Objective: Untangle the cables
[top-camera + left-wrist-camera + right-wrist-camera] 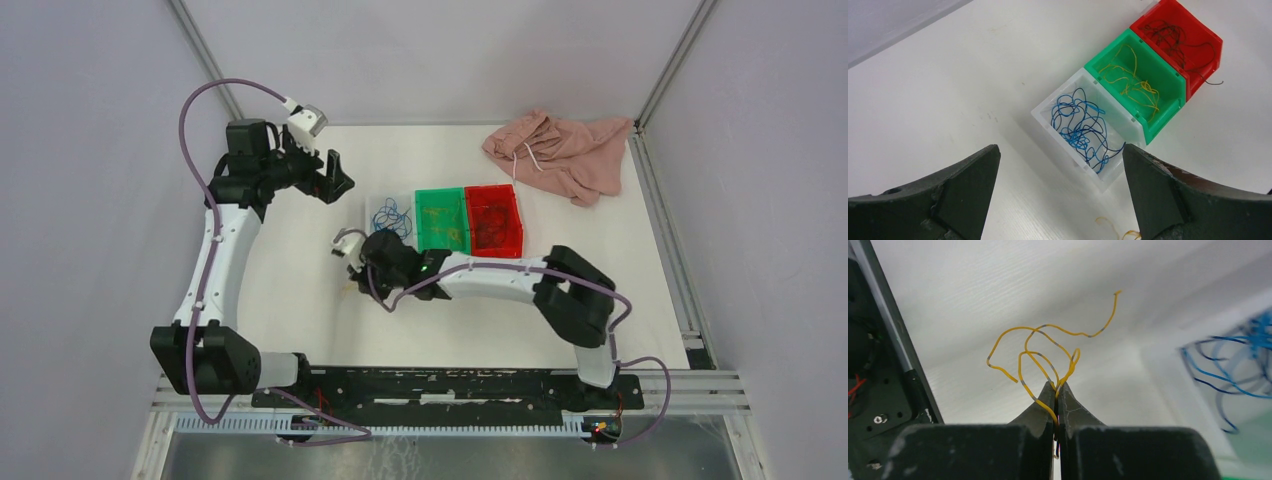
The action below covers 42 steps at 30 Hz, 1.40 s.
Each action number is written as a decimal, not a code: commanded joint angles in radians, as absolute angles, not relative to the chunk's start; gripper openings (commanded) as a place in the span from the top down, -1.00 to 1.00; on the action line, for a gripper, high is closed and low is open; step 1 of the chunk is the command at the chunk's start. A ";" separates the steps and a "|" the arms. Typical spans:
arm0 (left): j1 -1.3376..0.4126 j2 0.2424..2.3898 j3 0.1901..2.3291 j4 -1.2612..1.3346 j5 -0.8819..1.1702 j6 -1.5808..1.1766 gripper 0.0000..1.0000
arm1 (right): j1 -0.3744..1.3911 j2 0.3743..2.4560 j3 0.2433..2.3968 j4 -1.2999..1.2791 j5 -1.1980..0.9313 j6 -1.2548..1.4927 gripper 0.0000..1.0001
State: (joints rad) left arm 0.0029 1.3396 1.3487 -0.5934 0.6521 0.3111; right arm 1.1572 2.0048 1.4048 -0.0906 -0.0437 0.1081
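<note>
A yellow-orange cable (1048, 347) loops up off the white table, and my right gripper (1057, 388) is shut on it, strands pinched between the tips. From above, the right gripper (356, 277) moves fast, low above the table just in front of the clear bin (376, 205). Blue cables (1080, 125) lie coiled in that clear bin (1045, 119). More yellow-orange cables (1135, 87) fill the green bin (1168, 112), and dark red cables (1175, 37) the red bin (1215, 50). My left gripper (335, 180) hovers open left of the bins, with nothing between its fingers (968, 185).
A crumpled pink cloth (560, 150) with a white drawstring lies at the back right corner. The three bins stand in a row mid-table. Metal frame posts and grey walls enclose the table. A black rail (893, 340) shows at the left of the right wrist view.
</note>
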 commanded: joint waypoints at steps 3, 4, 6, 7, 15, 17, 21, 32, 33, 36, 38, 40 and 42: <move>0.018 1.321 1.417 -0.559 0.512 0.249 -0.99 | 1.004 1.697 1.316 -0.059 -0.069 0.217 0.99; 0.019 1.328 1.428 -0.567 0.500 0.239 -0.99 | 0.973 1.669 1.301 -0.067 -0.071 0.224 1.00; 0.021 1.332 1.441 -0.577 0.515 0.236 -0.99 | 0.915 1.623 1.282 -0.095 -0.054 0.230 1.00; 0.021 1.330 1.441 -0.577 0.520 0.232 -0.99 | 0.883 1.610 1.276 -0.109 -0.049 0.232 1.00; 0.021 1.315 1.442 -0.572 0.531 0.186 -0.99 | 0.719 1.690 1.344 -0.248 0.024 0.205 0.92; 0.021 1.311 1.439 -0.578 0.510 0.189 -0.99 | 0.705 1.727 1.365 -0.269 0.042 0.199 0.91; 0.021 1.302 1.433 -0.579 0.495 0.189 -0.99 | 0.692 1.810 1.404 -0.298 0.071 0.210 0.86; 0.021 1.281 1.414 -0.584 0.498 0.222 -0.99 | 0.690 1.822 1.434 -0.272 0.131 0.228 -0.16; 0.021 1.281 1.412 -0.584 0.491 0.224 -0.99 | 0.690 1.809 1.433 -0.269 0.133 0.226 -0.21; 0.020 1.286 1.407 -0.583 0.469 0.223 -0.99 | 0.689 1.774 1.424 -0.267 0.146 0.221 -0.35; 0.021 1.287 1.400 -0.579 0.462 0.224 -0.99 | 0.690 1.750 1.411 -0.258 0.157 0.217 -0.57; 0.021 1.283 1.385 -0.568 0.453 0.220 -0.99 | 0.689 1.718 1.398 -0.252 0.182 0.222 -0.77; 0.022 1.278 1.366 -0.551 0.438 0.218 -0.99 | 0.689 1.682 1.386 -0.244 0.223 0.232 -0.98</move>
State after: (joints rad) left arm 0.0177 1.3102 1.3911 -0.5941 0.4706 0.2276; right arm 0.6918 1.7901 1.3964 -0.3046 0.1402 0.2226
